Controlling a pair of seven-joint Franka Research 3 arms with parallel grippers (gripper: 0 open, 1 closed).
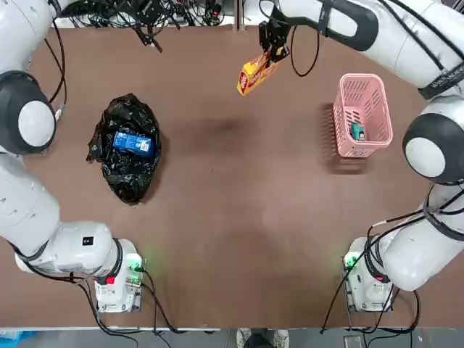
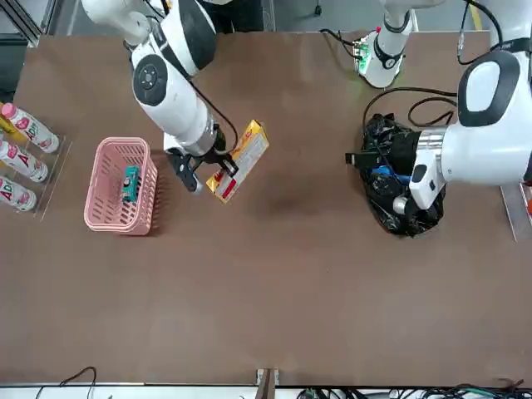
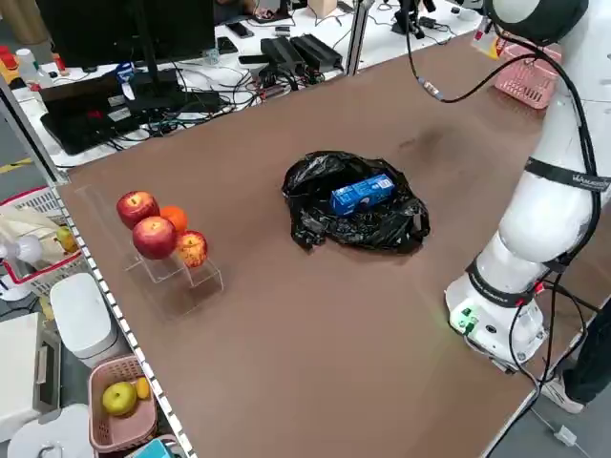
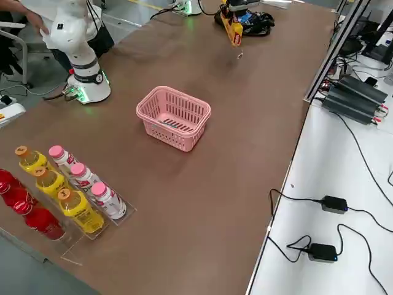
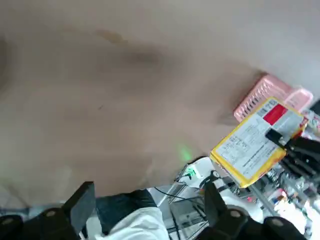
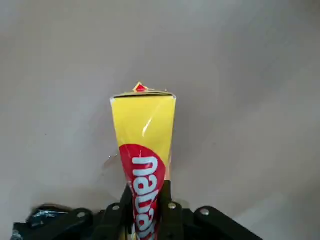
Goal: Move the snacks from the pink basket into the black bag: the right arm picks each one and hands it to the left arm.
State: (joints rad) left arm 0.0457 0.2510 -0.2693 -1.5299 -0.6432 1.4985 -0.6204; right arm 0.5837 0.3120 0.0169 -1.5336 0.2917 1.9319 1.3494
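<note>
My right gripper (image 1: 272, 48) is shut on one end of a yellow snack (image 1: 255, 75) with a red logo. It holds the packet in the air over the far middle of the table, left of the pink basket (image 1: 379, 87). The right wrist view shows the yellow snack (image 6: 145, 145) pinched upright in the right gripper (image 6: 147, 206). A small teal snack (image 1: 357, 132) lies in the basket. A blue snack (image 1: 132, 142) rests on the crumpled black bag (image 1: 123, 177) at the left. In its own wrist view my left gripper (image 5: 148, 190) is open and empty, facing the yellow snack (image 5: 255, 145).
White bottles with red labels (image 2: 21, 158) stand in a clear rack beyond the basket on my right. Apples and an orange (image 3: 158, 234) sit in a rack on my left. Cables (image 1: 145, 14) run along the table's far edge.
</note>
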